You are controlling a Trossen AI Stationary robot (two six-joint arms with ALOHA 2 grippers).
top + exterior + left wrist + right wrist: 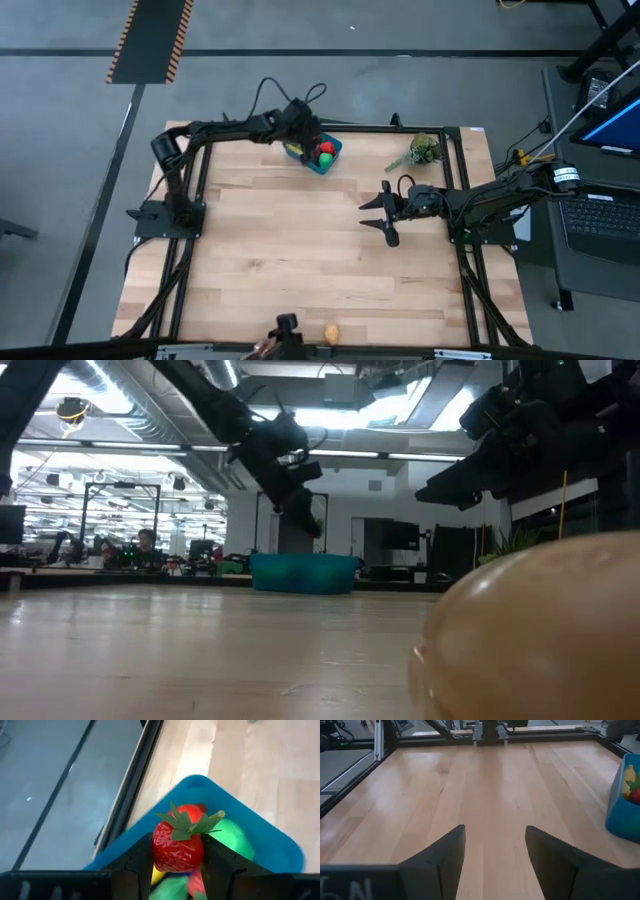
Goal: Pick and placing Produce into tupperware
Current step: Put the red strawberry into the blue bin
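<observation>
The blue tupperware (325,160) sits at the table's far edge, left of the middle, and also shows in the low view (303,572). It holds green, yellow and red toy produce (230,837). My left gripper (177,845) hangs over it (305,140), shut on a red toy strawberry (176,851) with green leaves. My right gripper (380,212) is open and holds nothing, right of the table's middle (495,832). A tan produce piece (331,332) lies at the near edge, large in the low view (540,630). My left gripper pinches the strawberry by its two red sides (159,851), one finger (137,862) on each. The leafy top (187,822) points away from the wrist. The fruit is lifted clear, above the tupperware's open inside.
A grey-green plant sprig (420,152) lies at the far edge, right of the tupperware. Black frame rails (455,180) run along the table's edges. Bare wood (300,250) spreads between the two arms and toward the near edge.
</observation>
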